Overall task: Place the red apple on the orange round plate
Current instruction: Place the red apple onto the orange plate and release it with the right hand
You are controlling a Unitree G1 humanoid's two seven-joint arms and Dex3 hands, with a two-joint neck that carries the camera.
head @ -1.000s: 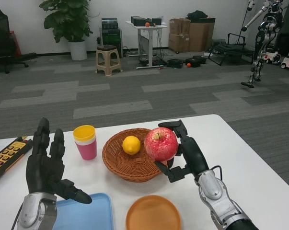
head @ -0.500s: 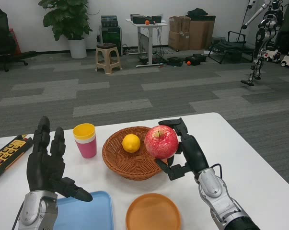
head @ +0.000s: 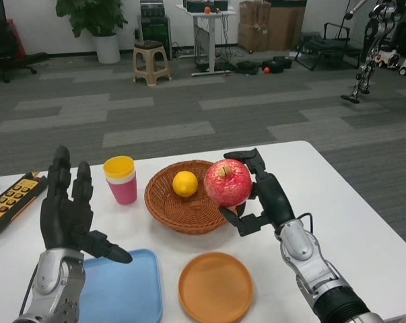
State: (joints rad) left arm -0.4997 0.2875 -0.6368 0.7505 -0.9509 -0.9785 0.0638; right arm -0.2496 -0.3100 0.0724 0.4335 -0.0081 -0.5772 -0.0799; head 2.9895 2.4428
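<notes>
Right now I see my right robot hand point(head: 260, 195) holding the red apple point(head: 227, 182) in the air, fingers wrapped behind and under it, over the near right edge of the wicker basket point(head: 182, 205). A lemon point(head: 185, 184) lies inside that basket. The orange plate point(head: 215, 286) sits on the white bench point(head: 364, 222) nearer to me, below the apple and apart from it. My left robot hand point(head: 68, 212) is raised with fingers spread, holding nothing, above the blue tray point(head: 122, 293). A pink cup with a yellow top point(head: 120, 180) stands left of the basket.
</notes>
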